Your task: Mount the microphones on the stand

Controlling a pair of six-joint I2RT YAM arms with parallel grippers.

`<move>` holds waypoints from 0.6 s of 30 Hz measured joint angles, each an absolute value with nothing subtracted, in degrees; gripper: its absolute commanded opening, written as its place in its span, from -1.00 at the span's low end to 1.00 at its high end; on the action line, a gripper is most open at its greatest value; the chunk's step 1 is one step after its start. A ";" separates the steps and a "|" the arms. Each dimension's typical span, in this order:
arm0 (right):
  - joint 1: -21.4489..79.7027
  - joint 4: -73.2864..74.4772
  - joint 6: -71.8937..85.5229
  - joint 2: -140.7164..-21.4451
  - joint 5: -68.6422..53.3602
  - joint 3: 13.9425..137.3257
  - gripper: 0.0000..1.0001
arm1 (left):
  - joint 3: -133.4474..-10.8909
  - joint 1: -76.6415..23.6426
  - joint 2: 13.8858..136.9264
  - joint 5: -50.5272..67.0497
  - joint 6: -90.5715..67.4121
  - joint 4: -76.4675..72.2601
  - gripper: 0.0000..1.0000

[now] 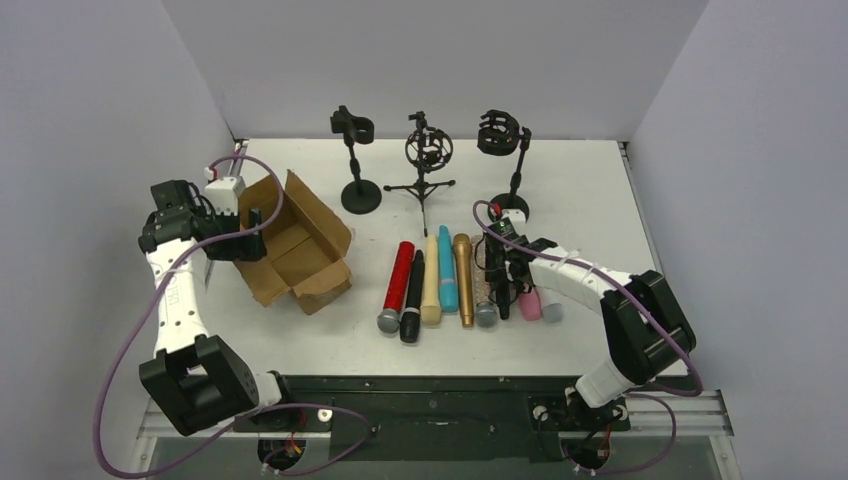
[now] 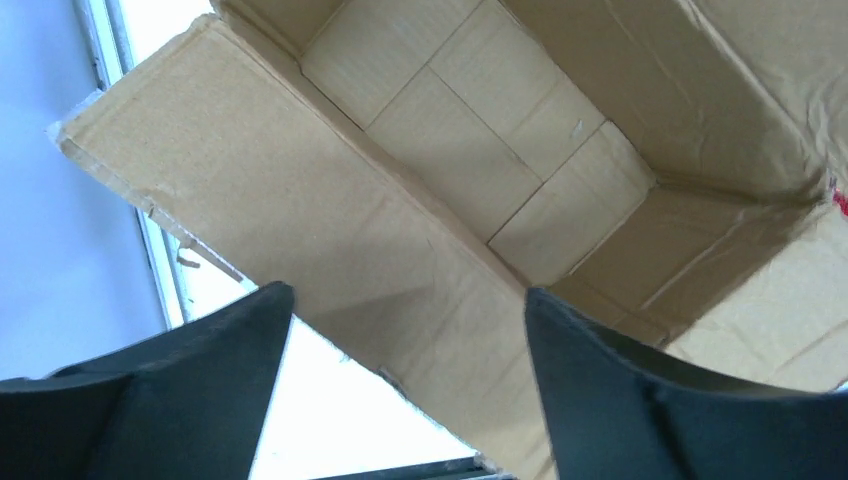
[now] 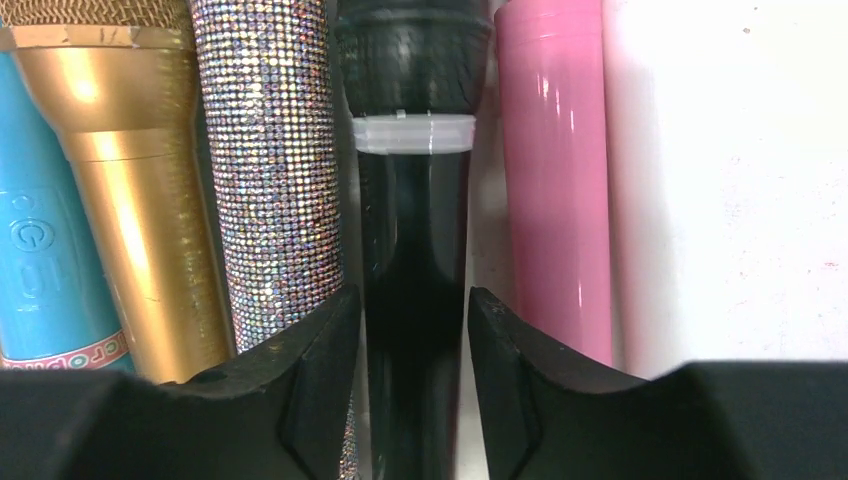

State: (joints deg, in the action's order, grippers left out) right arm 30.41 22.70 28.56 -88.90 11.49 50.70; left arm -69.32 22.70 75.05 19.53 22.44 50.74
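Note:
Several microphones lie side by side on the table: red [image 1: 398, 282], black [image 1: 412, 305], cream [image 1: 431, 290], teal [image 1: 447, 270], gold [image 1: 464, 280], glittery silver [image 1: 485, 300], a second black one [image 3: 414, 200], pink [image 1: 528, 305] and white with a grey head [image 1: 549, 310]. My right gripper [image 1: 503, 285] is down in the row. Its fingers are opening around the second black microphone's body [image 3: 414, 310], between the silver [image 3: 275, 170] and pink [image 3: 555, 180] ones; it still lies level with them. Three stands [image 1: 355, 160] [image 1: 428, 160] [image 1: 507, 150] hold nothing. My left gripper [image 1: 250, 235] is open and empty.
An open, empty cardboard box [image 1: 300, 260] sits left of the microphones. My left gripper [image 2: 410, 330] hovers over its left flap [image 2: 300, 200]. The stands are in a row at the back. White walls close in the table on three sides.

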 measured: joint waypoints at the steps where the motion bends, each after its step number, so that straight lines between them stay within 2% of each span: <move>1: 30.48 22.72 28.64 -88.88 11.51 50.70 -0.13 | -69.32 23.11 74.61 20.08 21.58 51.53 0.99; 3: 30.61 22.65 28.82 -88.84 11.51 50.70 -0.10 | -69.32 24.23 73.60 21.08 21.12 52.73 0.93; 10: 31.20 22.46 28.91 -88.60 11.57 50.70 -0.09 | -69.01 32.56 70.24 25.65 20.71 55.57 0.93; 15: 31.29 22.33 29.06 -88.33 11.51 50.70 -0.09 | -64.01 36.47 72.69 29.32 20.47 54.54 0.99; 18: 31.83 22.50 29.06 -87.02 11.49 50.76 -0.10 | -59.33 36.45 73.14 31.44 18.65 52.25 0.86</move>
State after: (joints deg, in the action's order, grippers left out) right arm 31.83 22.50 29.06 -87.02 11.49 50.76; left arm -59.33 36.45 73.14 31.44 18.65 52.25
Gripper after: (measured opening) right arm 0.452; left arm 0.977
